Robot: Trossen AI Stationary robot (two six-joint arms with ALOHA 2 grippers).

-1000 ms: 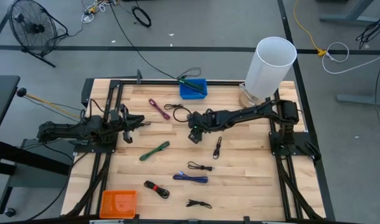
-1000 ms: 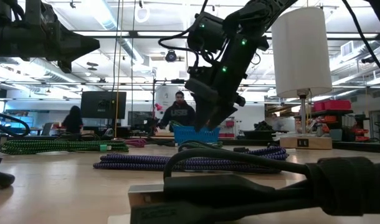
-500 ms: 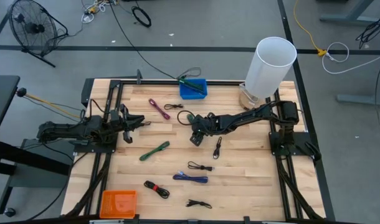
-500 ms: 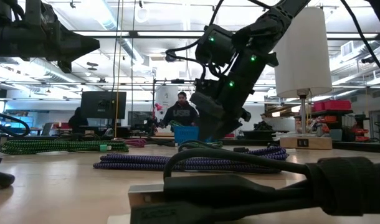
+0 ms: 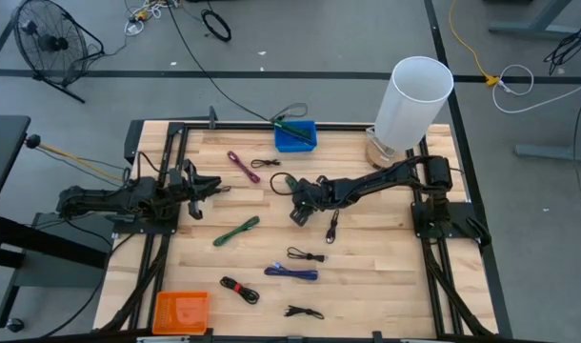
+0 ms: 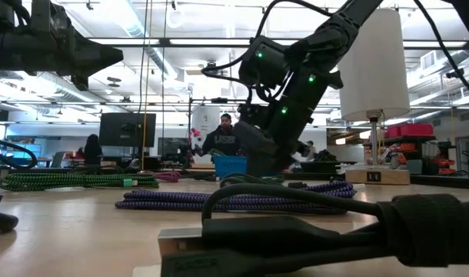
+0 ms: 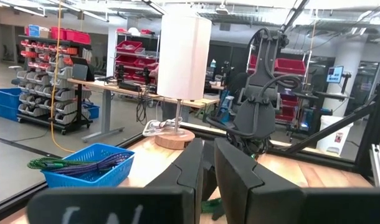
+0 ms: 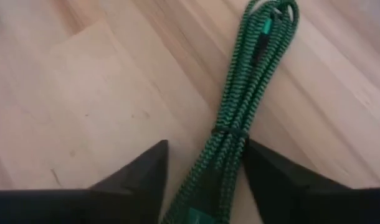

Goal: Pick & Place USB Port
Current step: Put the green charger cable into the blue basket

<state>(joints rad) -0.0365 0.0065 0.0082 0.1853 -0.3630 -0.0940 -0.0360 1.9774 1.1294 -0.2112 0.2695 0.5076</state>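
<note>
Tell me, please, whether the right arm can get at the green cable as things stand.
Probably yes: the right pincer is down over the green cable, one open finger on each side, and nothing seems to lie across it.

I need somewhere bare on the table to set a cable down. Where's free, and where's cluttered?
Bare wood lies at the front right, between the short black cable and the right arm's base frame. Also free: between the green braided cable and the orange tray. Crowded: the middle front, around the blue-purple cable.
</note>
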